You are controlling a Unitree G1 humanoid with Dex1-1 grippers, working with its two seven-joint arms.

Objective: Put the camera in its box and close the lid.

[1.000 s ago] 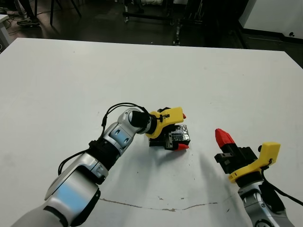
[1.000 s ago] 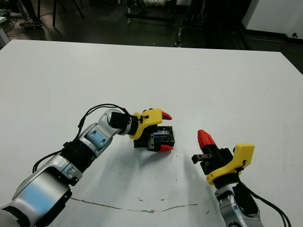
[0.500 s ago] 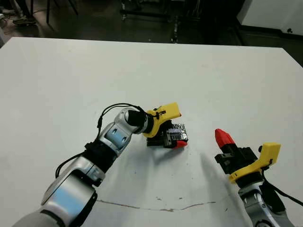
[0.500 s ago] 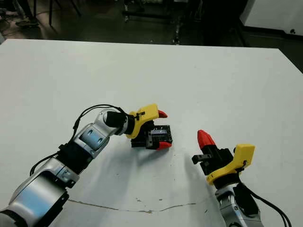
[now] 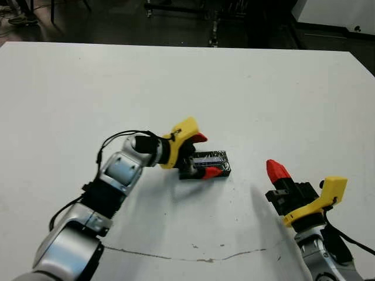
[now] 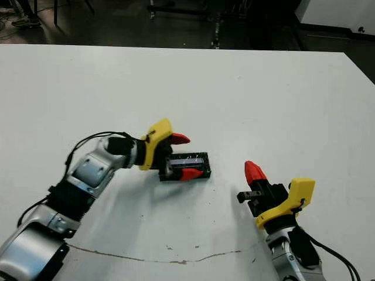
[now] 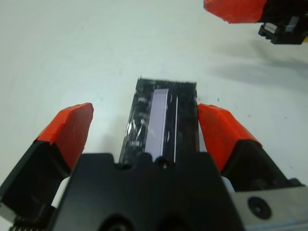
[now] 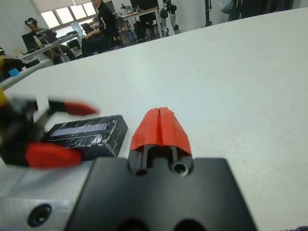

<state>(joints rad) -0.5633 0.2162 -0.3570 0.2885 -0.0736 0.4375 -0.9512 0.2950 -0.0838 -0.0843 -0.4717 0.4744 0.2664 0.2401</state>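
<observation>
Lid lies flat between the left hand's spread fingers.

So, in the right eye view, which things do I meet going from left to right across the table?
Left tool, open → closed black box with its lid lying flat between its fingers → bare table → right tool, shut.
</observation>
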